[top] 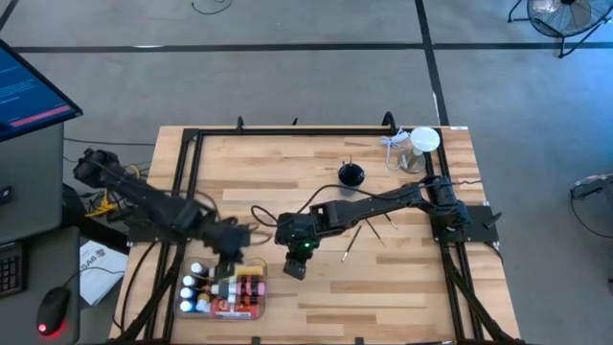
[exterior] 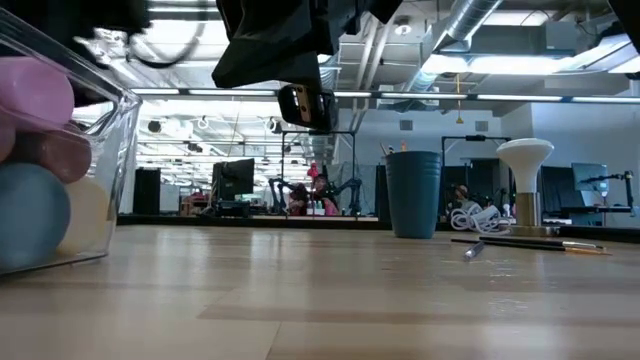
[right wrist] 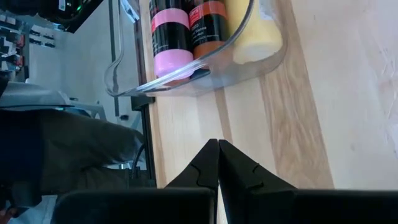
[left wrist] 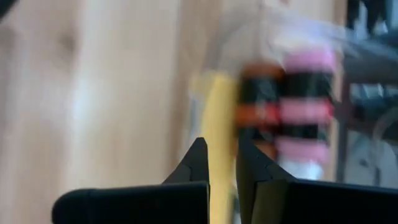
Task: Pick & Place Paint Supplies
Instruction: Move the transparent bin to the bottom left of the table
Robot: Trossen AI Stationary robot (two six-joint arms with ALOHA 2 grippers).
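**Both arms over the bench, jaws pressed together, paints in the clear bin**

Broadly, the wooden bench (top: 402, 287) fills the middle of the high view, framed by black rails. The left arm (top: 144, 201) reaches in from the left edge, and its gripper (top: 233, 251) hangs at the upper edge of the clear bin (top: 222, 292) near the front left of the bench. In the left wrist view its jaws are close together with a yellow bottle (left wrist: 219, 118) showing behind the narrow gap; nothing is pinched between them. The right arm (top: 393, 203) stretches across from the right rail, and its gripper (top: 295, 266) hovers just beside the bin above bare wood, jaws pressed together and empty.

The bin holds the paint supplies: white-capped bottles (top: 195, 287) at its left end and, toward its right end, a pink-labelled tube (right wrist: 169, 37), an orange-labelled tube (right wrist: 210, 28) and the yellow bottle lying side by side.

A dark cup (top: 351, 175) stands near the centre back, and a clear jar with a white lid (top: 422, 144) stands at the back right corner. Three thin brushes (top: 369, 230) lie on the wood beneath the right arm, well apart from the bin.
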